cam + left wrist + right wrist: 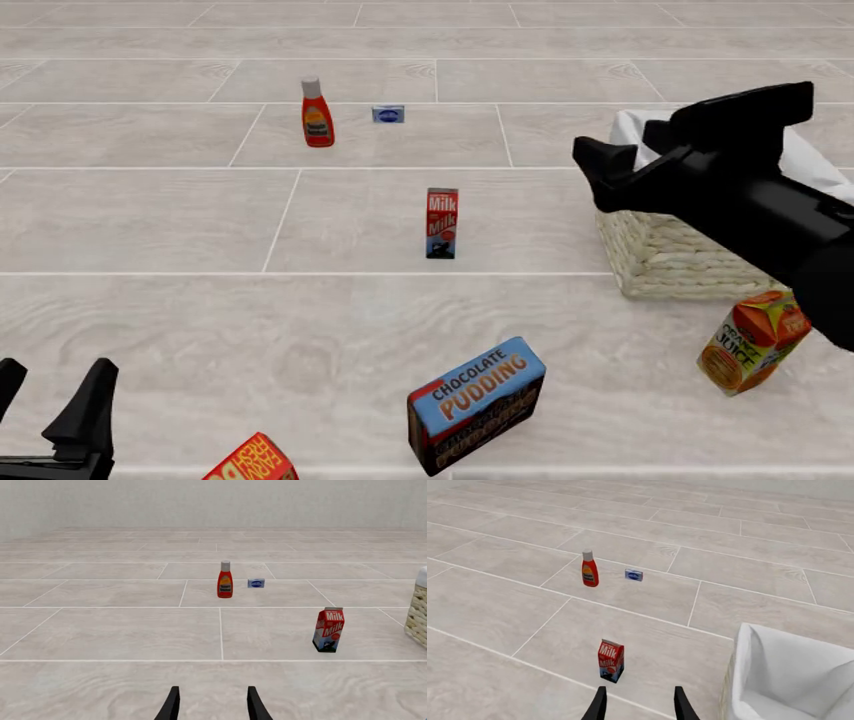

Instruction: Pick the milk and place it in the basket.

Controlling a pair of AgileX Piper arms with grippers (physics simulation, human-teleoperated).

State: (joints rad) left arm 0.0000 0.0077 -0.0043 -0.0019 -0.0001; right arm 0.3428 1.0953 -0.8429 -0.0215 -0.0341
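Red-topped carton: the milk stands upright on the pale tiled table, alone near the middle of the front view, nothing touching it.
Milk, position: left of the basket with a clear gap between; nearer than the ketchup bottle.
Right arm: black, raised high, reaching in from the right across the basket's near side; it hides part of the rim and lining.
Right gripper: fingers parted, nothing between them; in its wrist view the milk sits just beyond the fingertips, a little to one side.
Left gripper: low at the near left corner in the front view, fingers spread, empty; the milk lies well off to one side of its line.
Basket: pale wicker, white cloth lining; the visible part of the inside holds nothing, the rest is hidden by the arm.
Far items: ketchup bottle upright; small blue-and-white box just beside it.
Near items: chocolate pudding box tilted; orange juice carton leaning near the basket's front corner; red-and-yellow package cut off by the bottom edge.
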